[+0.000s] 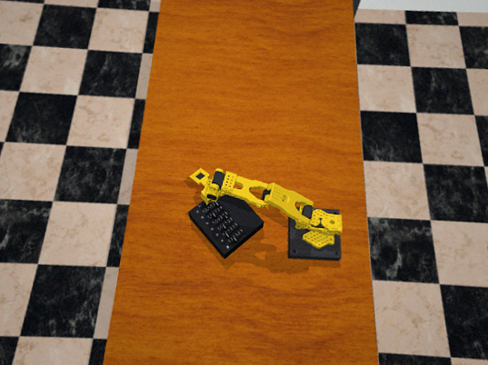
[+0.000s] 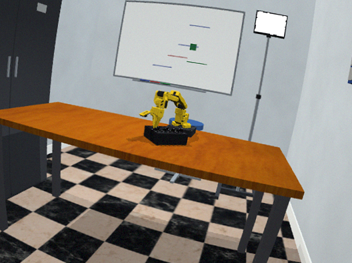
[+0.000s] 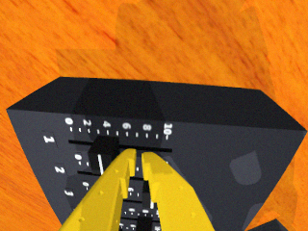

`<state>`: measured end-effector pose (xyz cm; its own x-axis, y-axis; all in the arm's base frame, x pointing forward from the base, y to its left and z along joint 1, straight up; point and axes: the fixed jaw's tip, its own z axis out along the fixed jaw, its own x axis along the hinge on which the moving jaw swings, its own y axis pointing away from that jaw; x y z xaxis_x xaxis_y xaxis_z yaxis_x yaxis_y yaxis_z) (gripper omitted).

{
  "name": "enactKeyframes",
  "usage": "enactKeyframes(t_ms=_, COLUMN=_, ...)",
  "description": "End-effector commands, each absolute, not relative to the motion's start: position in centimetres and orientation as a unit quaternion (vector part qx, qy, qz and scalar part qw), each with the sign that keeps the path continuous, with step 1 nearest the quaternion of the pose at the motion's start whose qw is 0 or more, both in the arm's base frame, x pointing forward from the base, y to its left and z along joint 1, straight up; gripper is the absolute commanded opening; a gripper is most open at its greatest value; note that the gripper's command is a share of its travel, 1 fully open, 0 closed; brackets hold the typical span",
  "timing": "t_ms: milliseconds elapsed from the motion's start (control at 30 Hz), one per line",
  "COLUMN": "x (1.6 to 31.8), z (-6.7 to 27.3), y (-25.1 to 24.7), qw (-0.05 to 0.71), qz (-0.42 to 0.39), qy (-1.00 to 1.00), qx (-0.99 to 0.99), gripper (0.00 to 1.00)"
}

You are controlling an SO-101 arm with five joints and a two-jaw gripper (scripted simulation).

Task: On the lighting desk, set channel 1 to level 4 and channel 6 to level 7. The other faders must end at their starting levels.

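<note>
The lighting desk (image 1: pixel 247 221) (image 2: pixel 165 137) (image 3: pixel 212 122) is a black box lying at an angle on the wooden table (image 1: pixel 250 81) (image 2: pixel 82 125). Its rows of small faders carry white number marks. My gripper (image 1: pixel 209 200) (image 2: pixel 154 124) (image 3: pixel 138 154) is shut with nothing between its fingers. Its tips point down onto the far-left end of the desk, at the channel 1 row. In the wrist view the dark channel 1 fader cap (image 3: pixel 104 150) sits right against the left side of the fingertips. The fingers hide most of the lower fader rows.
The arm's dark base plate (image 1: pixel 306 256) lies on the table just right of the desk. The table's long edges run on either side, with checkered floor below. A blue stool (image 2: pixel 199 125) stands behind the table.
</note>
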<state>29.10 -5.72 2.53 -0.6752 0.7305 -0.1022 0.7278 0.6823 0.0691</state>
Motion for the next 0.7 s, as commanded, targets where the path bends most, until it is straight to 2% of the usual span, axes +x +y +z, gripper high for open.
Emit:
enactKeyframes(t_ms=0, x=28.78, z=2.13, y=-5.70, qw=0.048, qz=0.009, qy=0.917, qx=0.395, gripper=0.00)
enactKeyframes(t_ms=667, x=28.30, z=2.15, y=-6.19, qw=0.039, qz=0.007, qy=0.918, qx=0.395, gripper=0.00)
